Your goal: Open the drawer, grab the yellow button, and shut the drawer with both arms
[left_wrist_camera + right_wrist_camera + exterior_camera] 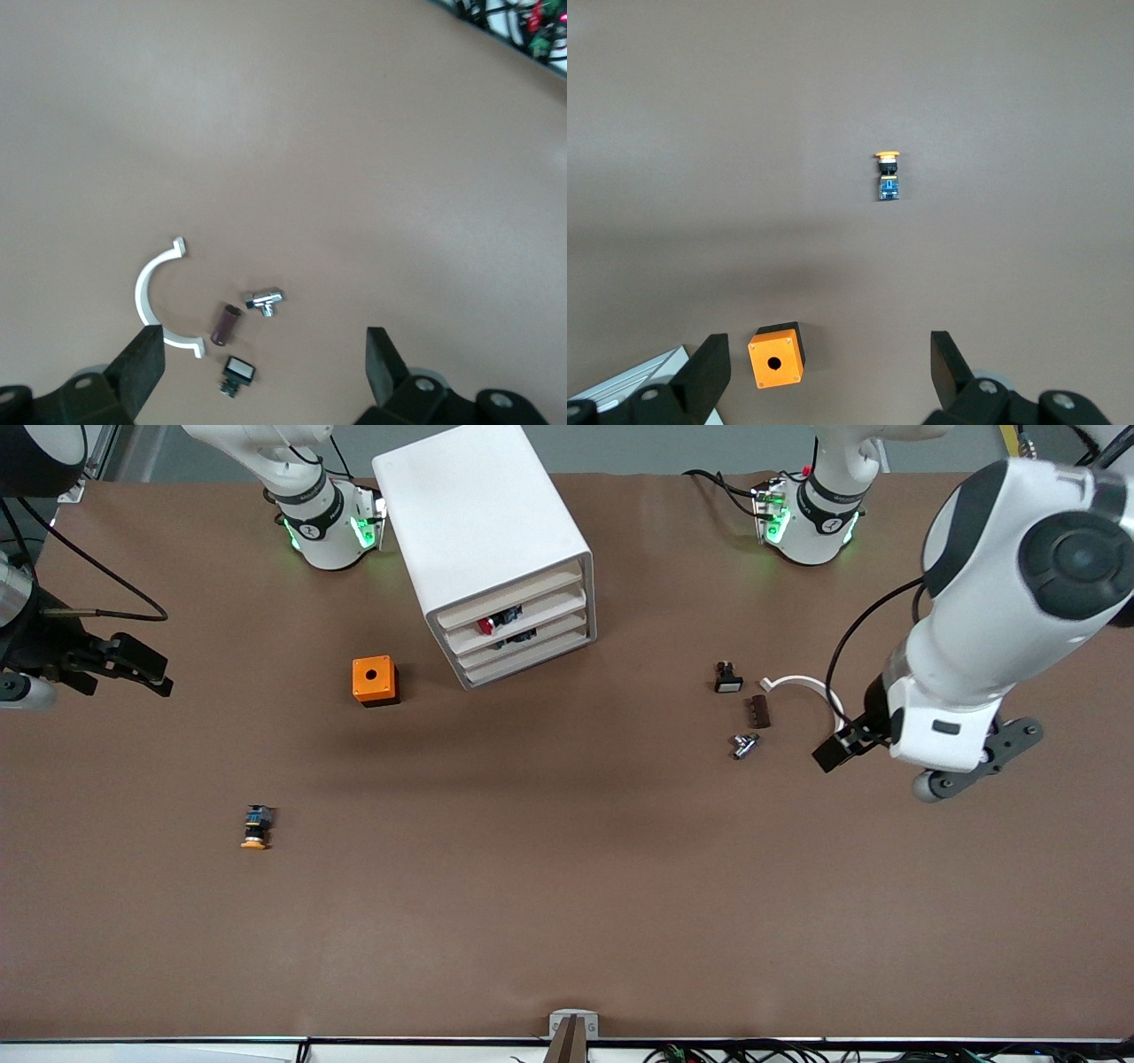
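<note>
The white cabinet (483,531) stands between the arms' bases, and its corner (629,382) shows in the right wrist view. Its top drawer (509,595) sits flush with the lower ones. The button (255,828), with orange-yellow cap and blue rear, lies on the bare table nearer the front camera than the cabinet, toward the right arm's end; the right wrist view shows the button (888,175) too. My right gripper (146,669) (830,365) hangs open and empty at that end, over the table. My left gripper (837,748) (263,359) hangs open and empty over small parts at the left arm's end.
An orange cube with a hole (375,680) (777,357) sits beside the cabinet. A red-capped button (485,625) lies in a lower drawer. A white curved clip (158,301), a brown piece (225,324), a silver part (266,302) and a white-capped button (236,374) lie under the left gripper.
</note>
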